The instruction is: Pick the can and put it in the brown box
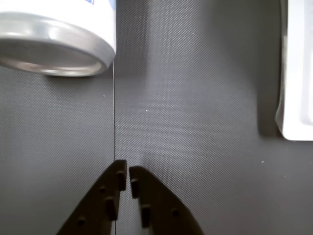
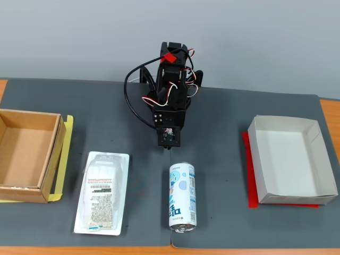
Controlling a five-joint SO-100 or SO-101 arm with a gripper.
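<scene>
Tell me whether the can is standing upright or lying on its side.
Lying on its side. In the fixed view the can stretches lengthwise on the dark mat, one silver end facing the camera; the wrist view shows its round rim sideways.

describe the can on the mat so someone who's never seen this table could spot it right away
In the fixed view, start at the dark mat. The can lies on its side just below the black arm. It is round with blue cartoon art, unlike the flat barcoded packet beside it.
</scene>
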